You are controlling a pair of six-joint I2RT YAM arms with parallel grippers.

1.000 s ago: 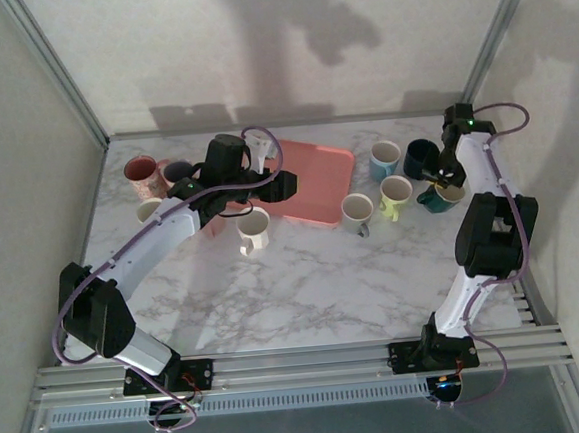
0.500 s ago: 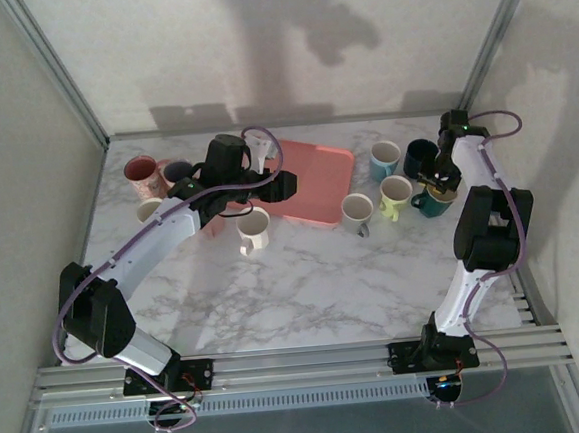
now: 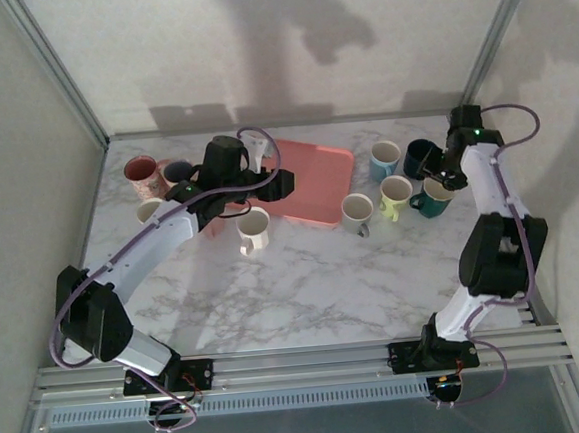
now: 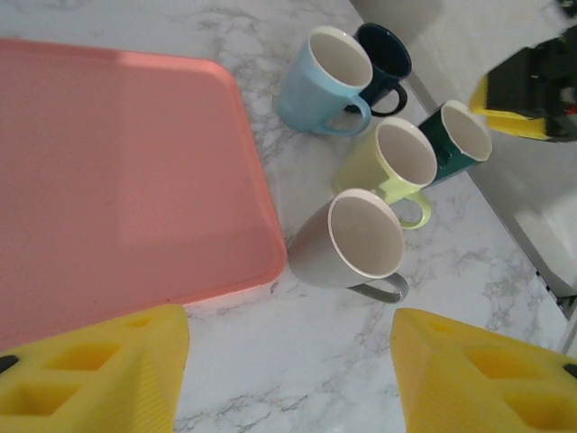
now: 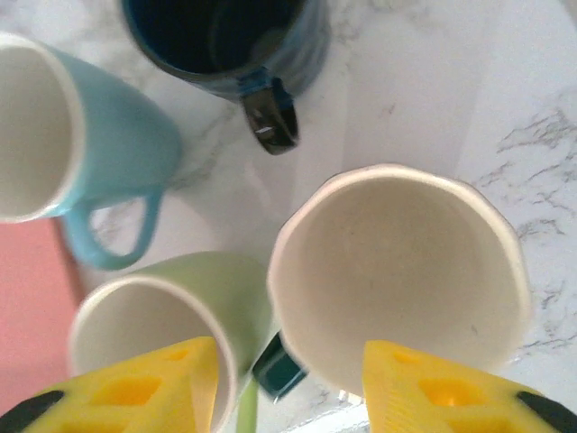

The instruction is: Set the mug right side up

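The teal mug (image 5: 397, 271) with a white inside stands mouth up at the right of the table, next to a light green mug (image 5: 153, 343). From above, this teal mug (image 3: 435, 199) sits at the right end of the mug group. My right gripper (image 5: 288, 388) hovers just above it, open, its yellow fingers apart on either side of the teal handle and gripping nothing. From above, the right gripper (image 3: 445, 172) is over the mug's far side. My left gripper (image 4: 288, 379) is open and holds nothing, near the pink tray (image 4: 117, 180) edge.
A light blue mug (image 5: 81, 135) and a navy mug (image 5: 225, 36) stand behind the teal one, a grey mug (image 4: 356, 239) by the tray corner. A cream mug (image 3: 253, 229) sits under the left arm, with more mugs (image 3: 140, 170) at the far left.
My right gripper has opened, let go of the teal mug and risen slightly above it. The left arm has hardly moved.
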